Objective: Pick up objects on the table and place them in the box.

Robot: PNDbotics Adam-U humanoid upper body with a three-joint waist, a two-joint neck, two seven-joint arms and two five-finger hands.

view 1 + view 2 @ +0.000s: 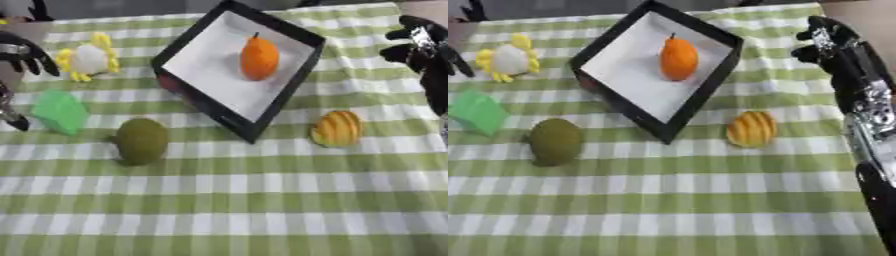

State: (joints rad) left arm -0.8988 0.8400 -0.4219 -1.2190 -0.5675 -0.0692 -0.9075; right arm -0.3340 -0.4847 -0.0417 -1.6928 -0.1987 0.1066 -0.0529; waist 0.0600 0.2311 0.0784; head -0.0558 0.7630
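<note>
one item boxed, four on the cloth, both hands clear

a black-walled square box with a white floor [297,75] sits turned askew near the far edge of the table covered in green-and-white checked cloth [245,200]. an orange fruit-shaped object with a dark stem [259,57] lies inside the box, on the white floor.

four items lie on the cloth outside the box. a yellow-orange ribbed, rounded object [337,128] sits just beside the box's near-right wall, apart from it. an olive-green rounded object [141,140] lies near the box's near-left side. a flat bright green object [59,111] lies near the left edge. a white object with yellow petal-like trim [87,58] sits toward the far left corner.

the right hand [826,42] is over the far right edge of the table, fingers spread open to the left and holding nothing, well apart from the box. the left hand [24,55] shows at the left edge beside the white-and-yellow object, fingers spread downward and parted, holding nothing.
</note>
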